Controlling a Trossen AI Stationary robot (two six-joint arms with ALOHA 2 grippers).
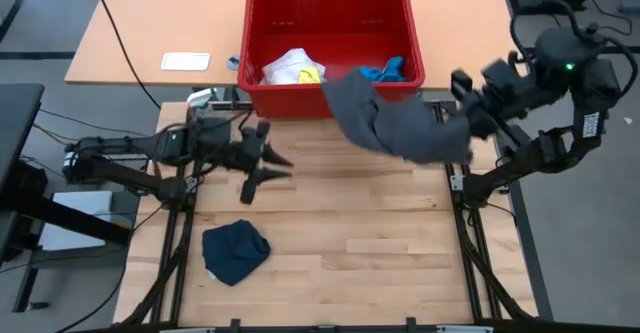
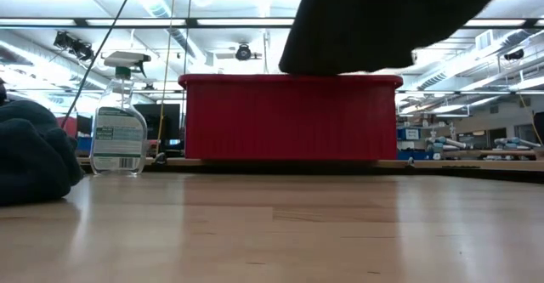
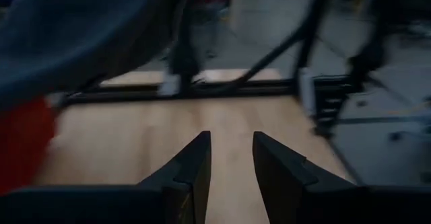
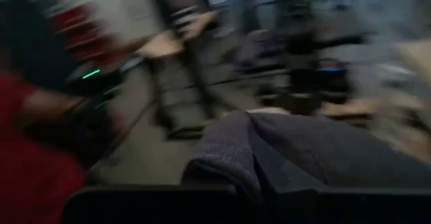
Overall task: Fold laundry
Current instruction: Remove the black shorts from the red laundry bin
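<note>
The large dark grey shorts [image 1: 395,123] are stretched in the air from the table's right side toward the red basket [image 1: 330,13], with my right gripper [image 1: 468,121] shut on them. In the low view they show as a dark mass [image 2: 382,19] above the basket [image 2: 289,117]. A yellow-and-white shirt [image 1: 295,68] and a bright blue piece [image 1: 388,71] lie in the basket. A small navy piece [image 1: 235,251] lies bunched on the table near its front left. My left gripper [image 1: 268,173] hovers open over the table's left part, with nothing between its fingers [image 3: 195,163]. My right gripper holds the shorts by their right-hand end [image 1: 455,128], coming roughly level from the table's right side. In its wrist view a bunched fold [image 4: 229,150] of several layers covers the fingers. The shorts are lifted clear of the table, trailing toward the basket's near right corner.
A clear spray bottle [image 2: 119,121] stands beside the basket on the left. A white flat object [image 1: 186,61] lies on the far table. Bare wood spans the table's middle and right front [image 1: 400,243].
</note>
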